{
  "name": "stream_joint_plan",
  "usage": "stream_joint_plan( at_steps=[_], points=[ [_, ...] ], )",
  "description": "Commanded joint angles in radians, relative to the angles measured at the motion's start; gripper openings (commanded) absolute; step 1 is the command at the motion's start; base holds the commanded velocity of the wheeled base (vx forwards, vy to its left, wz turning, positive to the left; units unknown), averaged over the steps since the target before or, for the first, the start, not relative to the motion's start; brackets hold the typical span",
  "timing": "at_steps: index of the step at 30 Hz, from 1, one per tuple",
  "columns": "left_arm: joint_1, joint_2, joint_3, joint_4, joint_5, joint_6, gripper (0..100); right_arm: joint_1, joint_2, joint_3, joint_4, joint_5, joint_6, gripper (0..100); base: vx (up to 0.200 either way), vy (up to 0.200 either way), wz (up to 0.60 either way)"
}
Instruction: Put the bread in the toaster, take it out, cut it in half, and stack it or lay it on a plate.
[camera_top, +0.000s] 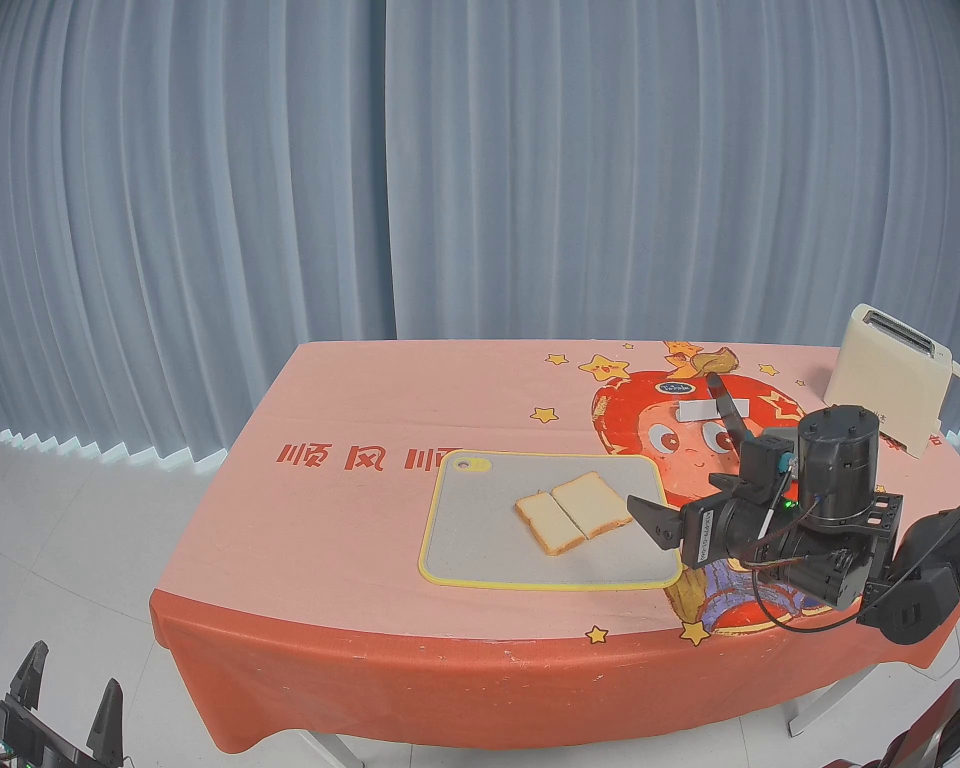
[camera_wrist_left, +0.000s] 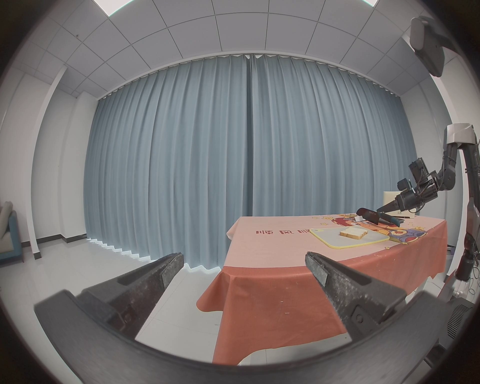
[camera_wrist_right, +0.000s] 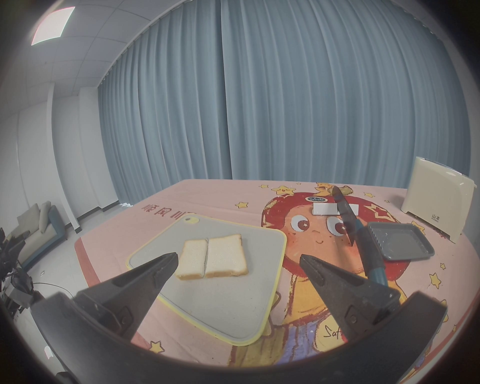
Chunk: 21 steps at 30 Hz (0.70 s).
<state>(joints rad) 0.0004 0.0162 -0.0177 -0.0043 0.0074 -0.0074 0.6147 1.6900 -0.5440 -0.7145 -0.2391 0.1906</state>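
Flat bread halves (camera_wrist_right: 225, 256) touch on the grey board (camera_wrist_right: 225, 305), knife (camera_wrist_right: 356, 227) and dark tray (camera_wrist_right: 400, 241) beside. Right gripper (camera_wrist_right: 237, 259), left gripper (camera_wrist_left: 243, 257): fingers apart.

Orange-clothed table (camera_top: 350, 420), cutting board (camera_top: 480, 545), knife (camera_wrist_right: 367, 247), grey tray (camera_wrist_right: 400, 242), toaster (camera_top: 890, 378)

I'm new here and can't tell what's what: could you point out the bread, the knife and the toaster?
bread (camera_top: 593, 503): head view, top face of the larger half.
knife (camera_wrist_right: 361, 239): right wrist view, mid-length, where the handle begins.
toaster (camera_top: 888, 380): head view, its broad side wall.
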Motion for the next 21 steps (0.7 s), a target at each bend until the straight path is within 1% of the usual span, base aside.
stream_joint_plan(
  at_steps=[1,5,8,10,13,15,18,19,21],
  points=[
    [0.0,-0.01,0.018,0.0,0.0,0.0,100,0.004,0.033,0.006,0.0,0.0,0.0,100,0.0,0.0,0.0],
    [0.001,-0.01,0.018,0.0,0.0,0.0,100,0.013,0.039,-0.007,0.003,0.0,-0.002,100,0.0,0.0,0.0],
    [0.001,-0.01,0.018,0.0,0.0,0.0,100,-0.007,0.076,-0.059,0.013,0.001,-0.007,100,0.0,0.0,0.0],
    [0.0,-0.01,0.018,0.0,0.0,0.0,100,-0.01,0.083,-0.065,0.012,0.001,-0.007,100,0.0,0.0,0.0],
    [0.001,-0.01,0.018,0.0,0.0,0.0,100,-0.036,0.146,-0.12,0.01,0.014,-0.008,100,0.0,0.0,0.0],
    [0.0,-0.01,0.018,0.0,0.0,0.0,100,-0.064,0.165,-0.151,0.013,0.012,-0.014,100,0.0,0.0,0.0],
    [0.0,-0.01,0.018,0.0,0.0,0.0,100,-0.085,0.175,-0.198,0.021,0.015,-0.037,100,0.0,0.0,0.0],
    [0.0,-0.01,0.018,0.0,0.0,0.0,100,-0.095,0.177,-0.218,0.036,0.017,-0.05,100,0.0,0.0,0.0],
    [0.001,-0.01,0.018,0.0,0.0,0.0,100,-0.095,0.175,-0.246,0.079,0.017,-0.056,100,0.0,0.0,0.0]
  ],
)
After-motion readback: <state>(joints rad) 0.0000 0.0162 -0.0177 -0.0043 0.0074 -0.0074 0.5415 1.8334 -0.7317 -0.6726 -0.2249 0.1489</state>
